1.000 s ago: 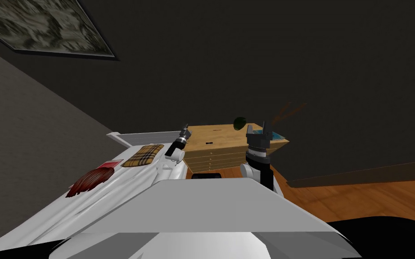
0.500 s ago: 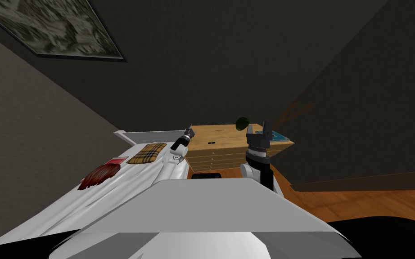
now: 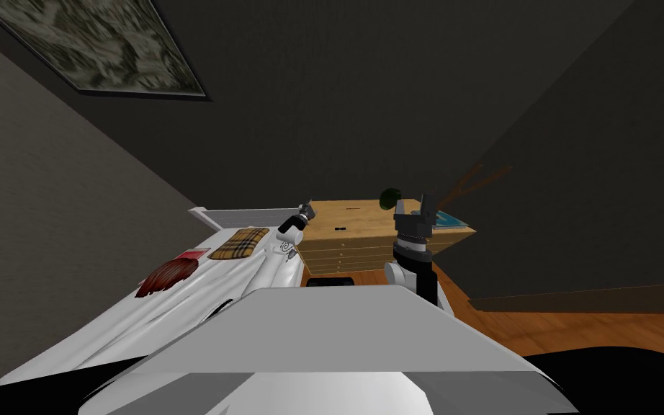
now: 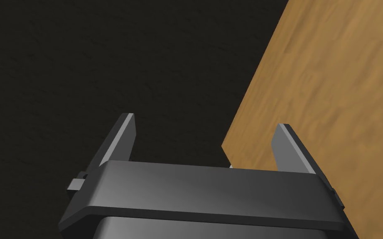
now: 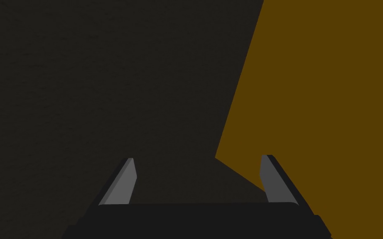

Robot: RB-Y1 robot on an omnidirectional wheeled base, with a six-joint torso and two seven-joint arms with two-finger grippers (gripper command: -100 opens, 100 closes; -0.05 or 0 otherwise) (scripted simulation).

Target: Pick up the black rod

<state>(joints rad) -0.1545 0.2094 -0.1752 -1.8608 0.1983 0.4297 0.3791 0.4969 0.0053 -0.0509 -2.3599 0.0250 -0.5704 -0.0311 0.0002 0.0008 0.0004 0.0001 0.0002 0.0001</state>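
Observation:
A small black rod [image 3: 338,228] lies on the top of a wooden chest of drawers [image 3: 366,216] ahead of me. My left gripper [image 3: 307,210] hangs over the chest's left rear corner, a little left of the rod. In its wrist view the left gripper [image 4: 205,122] is open with nothing between the fingers [image 4: 125,137], and the wooden top [image 4: 336,83] lies past one finger. My right gripper [image 3: 417,205] is raised over the chest's right part. In its own view the right gripper [image 5: 197,158] is open and empty, facing a dark wall and a flat brown surface [image 5: 332,103].
A round green object [image 3: 389,195] sits at the back of the chest, with a teal item [image 3: 454,218] and brown twigs [image 3: 478,180] at its right end. A white bed [image 3: 179,302] with a plaid pillow [image 3: 239,243] and a red-brown bundle [image 3: 167,276] lies left. Wooden floor [image 3: 575,331] runs right.
My head camera has swung, so the whole room has slid right in the picture. The left arm has stretched forward, its gripper now further over the chest. The right arm holds its pose.

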